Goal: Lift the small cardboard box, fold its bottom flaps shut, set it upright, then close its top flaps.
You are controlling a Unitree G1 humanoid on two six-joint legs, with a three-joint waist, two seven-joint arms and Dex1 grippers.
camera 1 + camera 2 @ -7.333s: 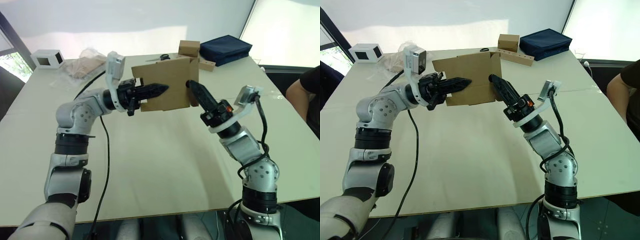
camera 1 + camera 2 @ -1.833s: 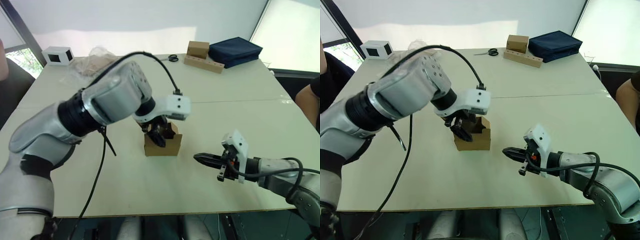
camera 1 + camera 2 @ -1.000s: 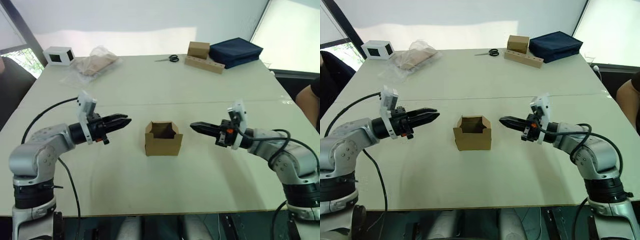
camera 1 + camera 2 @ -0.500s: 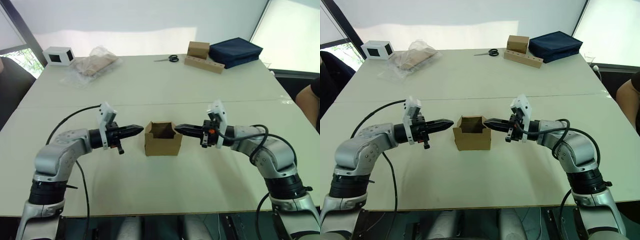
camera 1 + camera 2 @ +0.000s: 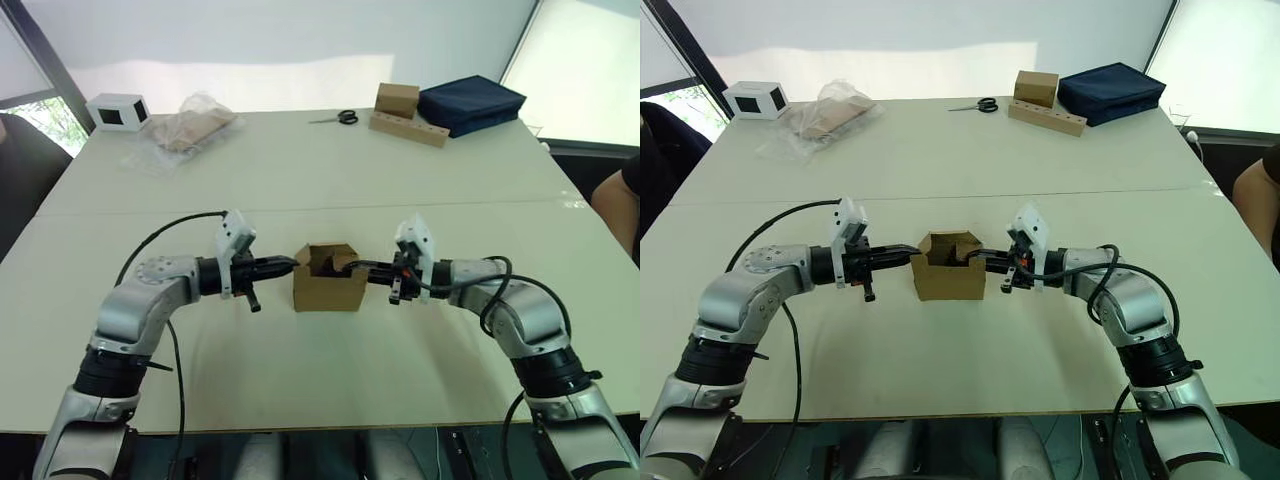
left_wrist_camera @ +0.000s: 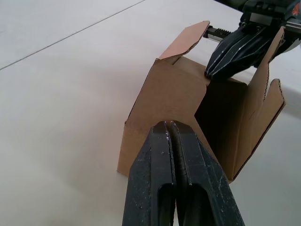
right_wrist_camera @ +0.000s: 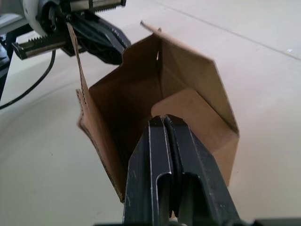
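Both grippers, left [image 5: 287, 265] and right [image 5: 358, 267], were pinched closed and empty, tips against opposite sides of the small cardboard box [image 5: 327, 288] at frame centre, upright. Top flaps [image 5: 333, 256] stood half-open. We judged uneven pushing could skid or tip it.

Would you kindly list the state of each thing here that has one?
small cardboard box: upright on the table, top open
top flaps: raised, not yet folded shut
left gripper: shut, tip at the box's side
right gripper: shut, tip at the box's opposite side
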